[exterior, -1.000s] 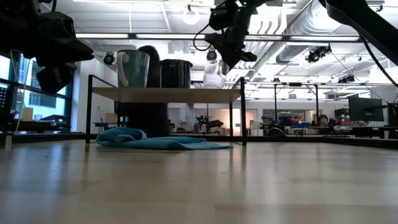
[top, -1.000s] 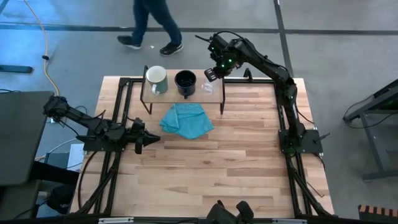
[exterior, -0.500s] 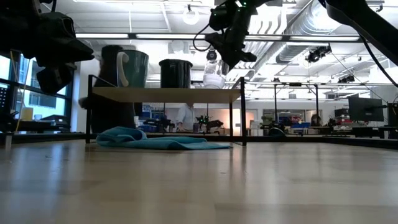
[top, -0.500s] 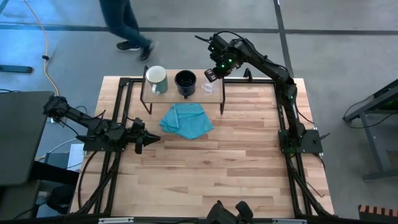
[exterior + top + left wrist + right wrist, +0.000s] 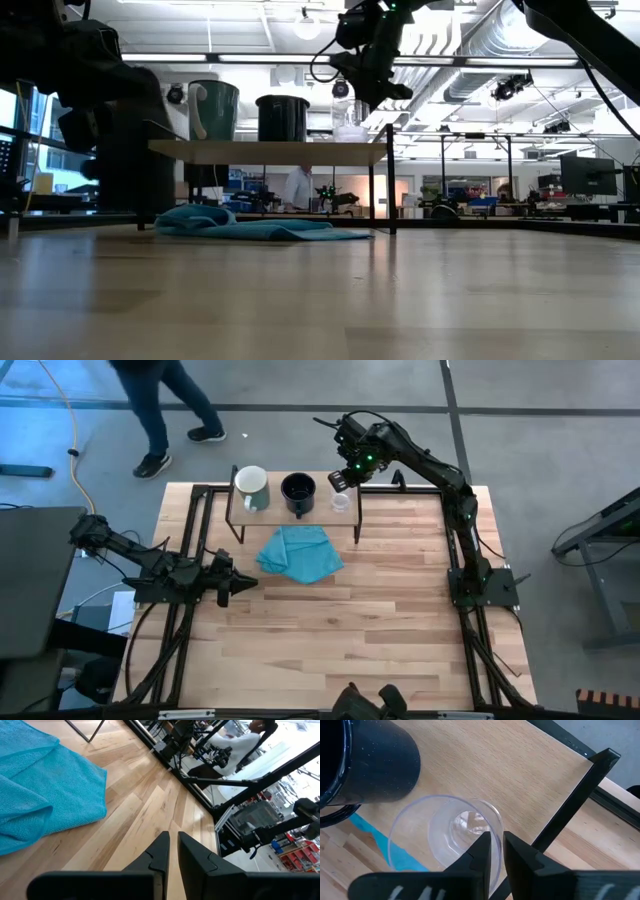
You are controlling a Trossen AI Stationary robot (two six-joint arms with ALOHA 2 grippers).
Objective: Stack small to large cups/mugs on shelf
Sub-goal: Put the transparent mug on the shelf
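High view: a small wooden shelf (image 5: 295, 510) stands at the table's (image 5: 380, 630) far edge. On it, in a row, sit a pale mug (image 5: 252, 487), a black mug (image 5: 298, 491) and a clear glass cup (image 5: 341, 501). The right gripper (image 5: 338, 480) hangs just above the glass cup. A blue cloth (image 5: 299, 553) lies on the table in front of the shelf. The left gripper (image 5: 240, 583) waits well above the table's left side. A person (image 5: 160, 400) walks on the floor beyond the table.

Low view: the three vessels stand upright on the shelf board (image 5: 268, 151), the glass cup (image 5: 350, 133) at its right end, under the right gripper (image 5: 366, 95).

Left wrist view: the left gripper's fingers (image 5: 161, 851) stand nearly together, a thin slit between them, holding nothing; the cloth (image 5: 40, 790) lies ahead.

Right wrist view: the right gripper's fingers (image 5: 481, 851) straddle the near rim of the glass cup (image 5: 445, 832) with a narrow gap; whether they pinch it I cannot tell. The black mug (image 5: 367, 765) stands just beside the glass.
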